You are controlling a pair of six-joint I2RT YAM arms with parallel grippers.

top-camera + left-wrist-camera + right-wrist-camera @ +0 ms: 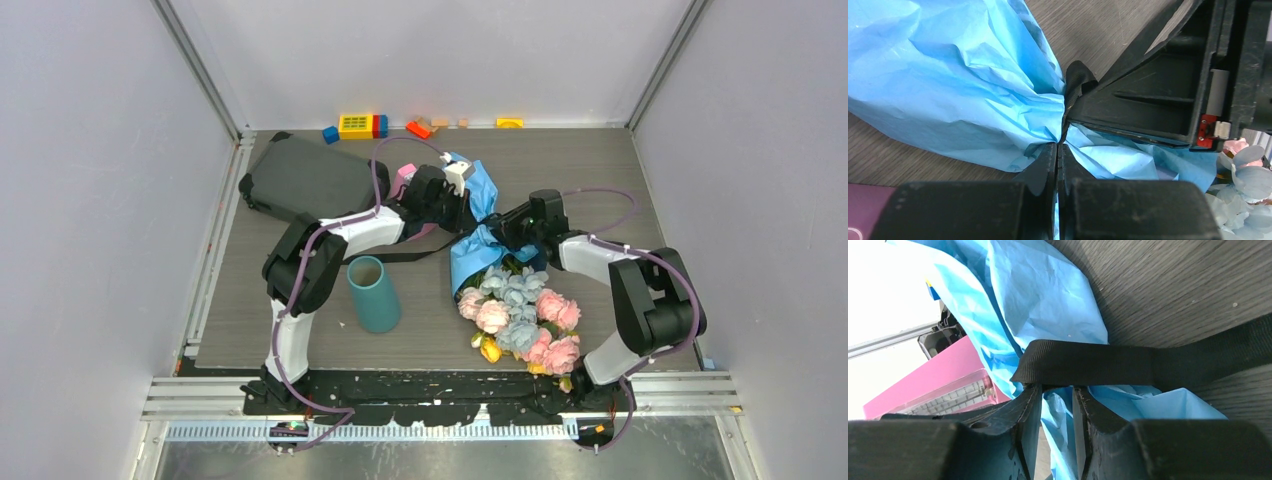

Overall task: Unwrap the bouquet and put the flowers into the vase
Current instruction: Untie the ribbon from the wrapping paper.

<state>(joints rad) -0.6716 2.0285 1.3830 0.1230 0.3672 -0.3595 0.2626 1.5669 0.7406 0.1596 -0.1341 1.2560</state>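
On the right half of the table (600, 180), the bouquet (495, 285) lies on its side, the flowers (520, 312) fanned toward the near edge in pink, pale blue and yellow. The blue paper wrap (948, 75) is on the stems and spreads toward the back. The black ribbon (1088, 362) sits at the gathered neck of the wrap, and one length of it trails flat across the table toward the vase (373, 295). The vase stands upright left of the bouquet, apart from it.

Both grippers meet at the neck of the wrap. The left gripper (1057, 146) has its jaws pressed together, tips against the crumpled paper where a thin edge of ribbon runs down to them; whether anything is pinched there I cannot tell. The right gripper (1057, 390) has its jaws partly apart, with blue paper showing in the gap and the ribbon band crossing just past the fingertips.

A pink metronome (933, 377) stands just beside the wrap, a dark case (305, 180) lies at the back left, and toy blocks (355, 124) line the far wall
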